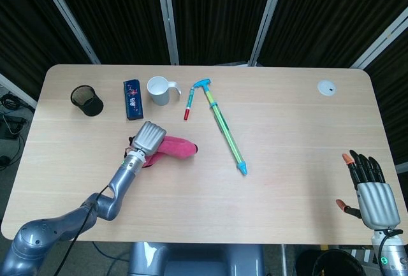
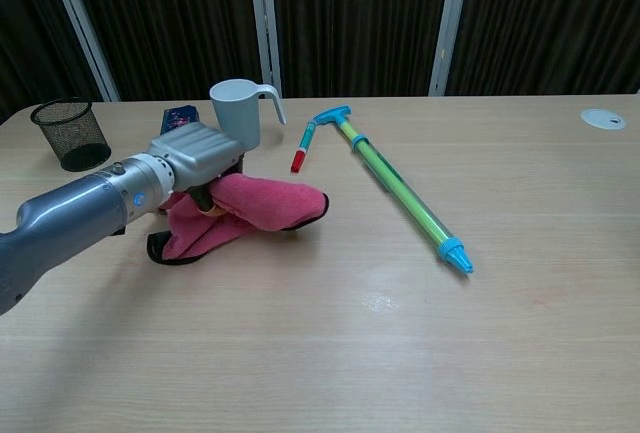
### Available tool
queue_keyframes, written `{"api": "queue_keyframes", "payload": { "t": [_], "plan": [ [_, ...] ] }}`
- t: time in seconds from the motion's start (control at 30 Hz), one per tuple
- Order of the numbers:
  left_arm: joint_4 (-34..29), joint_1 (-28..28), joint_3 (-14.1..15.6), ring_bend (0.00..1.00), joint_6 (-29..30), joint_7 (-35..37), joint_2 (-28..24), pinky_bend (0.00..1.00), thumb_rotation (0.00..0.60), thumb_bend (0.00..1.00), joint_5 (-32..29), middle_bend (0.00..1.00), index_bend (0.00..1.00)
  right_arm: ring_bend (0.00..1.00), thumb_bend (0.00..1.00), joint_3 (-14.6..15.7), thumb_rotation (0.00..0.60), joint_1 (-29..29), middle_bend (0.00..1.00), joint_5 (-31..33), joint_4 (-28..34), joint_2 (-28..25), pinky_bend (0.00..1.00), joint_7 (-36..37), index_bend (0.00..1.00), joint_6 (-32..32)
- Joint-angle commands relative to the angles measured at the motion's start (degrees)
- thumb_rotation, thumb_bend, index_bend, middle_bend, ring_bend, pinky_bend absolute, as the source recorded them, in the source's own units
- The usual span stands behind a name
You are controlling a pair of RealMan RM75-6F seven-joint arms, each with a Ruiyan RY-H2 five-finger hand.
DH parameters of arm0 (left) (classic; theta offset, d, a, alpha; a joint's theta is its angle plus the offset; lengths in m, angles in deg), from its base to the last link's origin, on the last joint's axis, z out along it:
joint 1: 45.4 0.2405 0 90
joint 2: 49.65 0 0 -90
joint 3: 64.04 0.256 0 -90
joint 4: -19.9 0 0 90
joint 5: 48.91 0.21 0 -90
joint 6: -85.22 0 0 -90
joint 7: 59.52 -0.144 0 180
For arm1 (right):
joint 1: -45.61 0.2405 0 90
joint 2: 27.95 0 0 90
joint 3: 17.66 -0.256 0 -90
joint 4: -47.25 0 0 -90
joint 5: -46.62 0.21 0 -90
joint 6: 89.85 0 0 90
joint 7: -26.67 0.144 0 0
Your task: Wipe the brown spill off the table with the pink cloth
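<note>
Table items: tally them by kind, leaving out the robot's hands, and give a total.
Cloth: 1, pink cloth, held by the left hand
Cup: 1, white mug
Mesh pen cup: 1
Blue case: 1
Red marker: 1
Long green and blue tube toy: 1
White disc: 1
Total: 7

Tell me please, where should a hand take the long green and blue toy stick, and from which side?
Grip the long stick on its straight green shaft near the middle, coming from above with fingers across its width. It lies flat on the table, so only the top and sides are free. Its T-shaped handle end lies close to the red marker, which probably leaves less room there.
</note>
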Motion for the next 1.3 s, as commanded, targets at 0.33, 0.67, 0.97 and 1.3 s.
{"api": "queue_keyframes", "payload": {
  "t": [0.33,0.67,0.97,1.3],
  "plan": [
    [-5.55,-4.71,-0.22,0.56,0.02,-0.32,9.17,0.55,0.600,0.35,2.43,0.61,0.85,0.00,0.00,-0.13,0.600,-0.06,0.00,0.57,-0.24,-0.17,0.00,0.90,0.00,-0.20],
    [0.15,-5.12,-0.20,0.56,1.26,0.45,11.49,0.55,0.600,0.35,3.96,0.61,0.85,0.00,0.00,-0.06,0.600,-0.48,0.00,0.66,-0.20,-0.53,0.00,1.13,0.00,0.27],
    [6.84,-1.87,0.74,0.56,-0.25,2.62,7.98,0.55,0.600,0.35,2.89,0.61,0.85,0.00,0.00,0.00,0.600,-0.44,0.00,0.44,0.10,-0.34,0.00,0.32,0.00,0.26],
    [7.13,2.67,1.45,0.56,2.72,7.58,0.14,0.55,0.600,0.36,3.65,0.61,0.85,0.00,0.00,0.14,0.600,-0.05,0.00,-0.04,0.26,0.05,0.00,-0.54,0.00,-0.18]
  ]
}}
